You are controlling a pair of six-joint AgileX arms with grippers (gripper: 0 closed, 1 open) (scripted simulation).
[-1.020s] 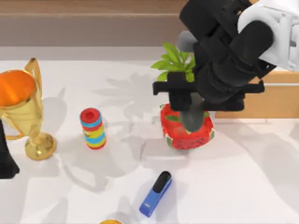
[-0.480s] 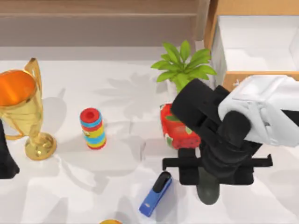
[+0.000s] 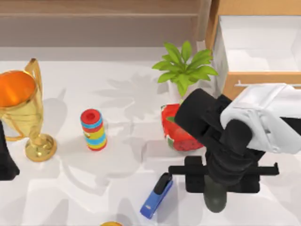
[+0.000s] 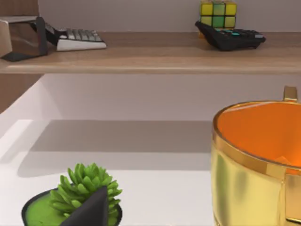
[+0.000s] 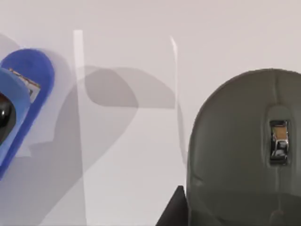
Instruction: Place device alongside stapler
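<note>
Fingers of the right gripper (image 3: 215,188) clamped on the device (image 3: 215,198), pinching its dark grey oval body across the width so the long axis hangs free and can be set down flat. Carried at the near side of the surface (image 3: 70,188), just right of the stapler (image 3: 157,195), near it but not touching. Judged from the shadow cast in the right wrist view, held a little above the surface rather than resting on it, though the gap cannot be made out for sure. Seen close in that view as a mouse-like shell with a small metal wheel (image 5: 278,141), with the stapler's blue body (image 5: 23,99) off to one side, a bare strip of surface between them.

Positioned this way probably to line the device up beside the stapler; lowering and release look like what remains. Worth watching: the stapler lies at a slant, so a straight drop may leave the two not quite parallel.

Left gripper (image 4: 89,209) parked at the far left by the gold trophy (image 3: 21,108), a dark fingertip showing in front of a small potted succulent (image 4: 80,193); whether spread or closed cannot be told. Striped cylinder (image 3: 93,129), leafy plant (image 3: 184,66) and red pot (image 3: 181,134) stand farther back, clear of the drop spot.
</note>
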